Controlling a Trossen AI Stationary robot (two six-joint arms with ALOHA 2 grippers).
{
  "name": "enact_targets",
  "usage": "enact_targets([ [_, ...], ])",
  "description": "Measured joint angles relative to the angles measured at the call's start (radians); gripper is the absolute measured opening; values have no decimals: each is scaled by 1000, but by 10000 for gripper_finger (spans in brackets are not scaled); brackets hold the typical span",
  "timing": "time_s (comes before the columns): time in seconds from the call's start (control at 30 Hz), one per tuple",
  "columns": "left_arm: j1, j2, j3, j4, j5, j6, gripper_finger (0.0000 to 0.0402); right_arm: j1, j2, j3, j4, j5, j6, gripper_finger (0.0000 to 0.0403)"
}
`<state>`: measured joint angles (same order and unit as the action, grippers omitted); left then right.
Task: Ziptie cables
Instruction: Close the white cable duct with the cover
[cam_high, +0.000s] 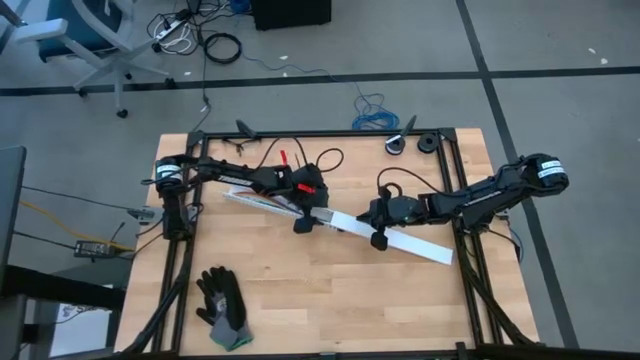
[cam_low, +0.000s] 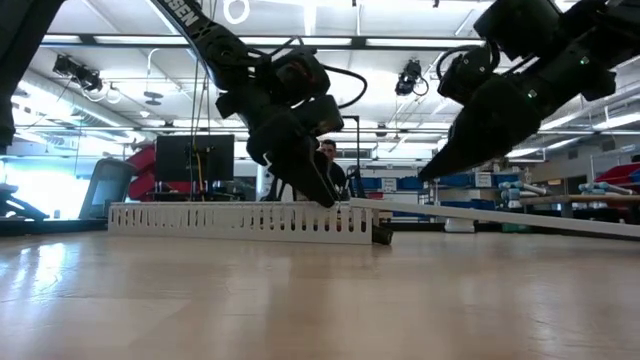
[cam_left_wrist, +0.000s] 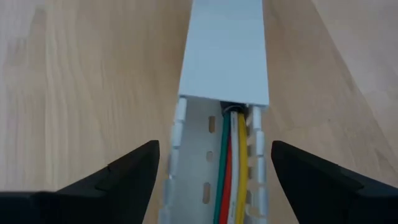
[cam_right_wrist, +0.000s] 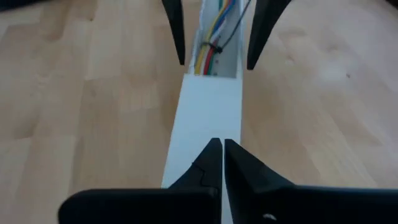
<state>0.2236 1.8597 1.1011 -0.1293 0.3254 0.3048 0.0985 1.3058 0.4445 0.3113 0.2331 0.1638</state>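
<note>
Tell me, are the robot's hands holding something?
No. The left gripper straddles the slotted duct, open. The right gripper is shut above the white cover.

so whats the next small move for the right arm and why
Probably slide the flat white plastic cover back. The right end effector hovers shut above it, while the coloured wires lie half hidden in the slotted white plastic duct. The left end effector straddles the duct, open.
</note>
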Motion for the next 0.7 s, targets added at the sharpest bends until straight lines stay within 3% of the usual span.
enact_targets([
  [0.33, 0, -2, 0, -35, -7, 25, 321, 27, 17, 74, -30, -15, 37, 1],
  [0.7, 0, -2, -3, -74, -9, 35, 321, 37, 163, 247, -256, 31, 140, 0],
])
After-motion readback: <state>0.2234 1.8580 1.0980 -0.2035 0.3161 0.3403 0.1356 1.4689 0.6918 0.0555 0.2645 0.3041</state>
